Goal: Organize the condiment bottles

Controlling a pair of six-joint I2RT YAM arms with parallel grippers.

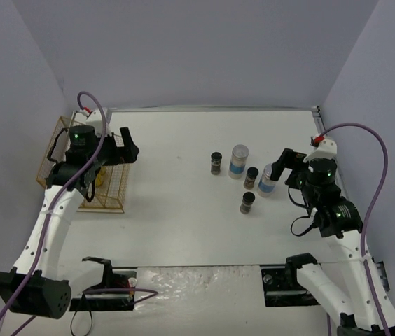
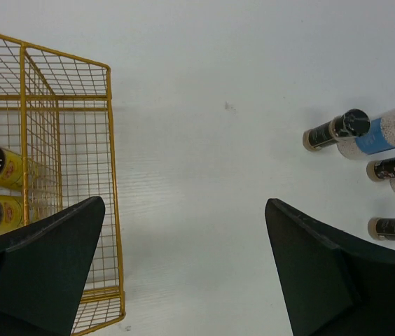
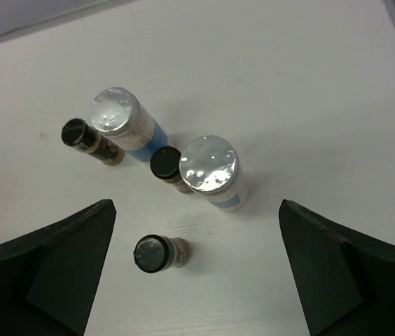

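Our right fingers [image 3: 64, 273] hang spread wide and empty above the desk [image 3: 288, 70], over a cluster of five. Nearest stands a short dark jar [image 3: 157, 253]; beyond it a grey-lidded clear jar [image 3: 210, 168] just beside a second dark jar [image 3: 164, 163]; farther off, a second clear jar [image 3: 115, 112] and a third dark jar [image 3: 77, 133]. Our left fingers [image 2: 43, 266], equally open and empty, hover by the wire rack [image 2: 108, 140], which holds two yellow bottles [image 2: 7, 168]. We judge a pickup comes next: lower, straddle one jar without nudging neighbours, close.
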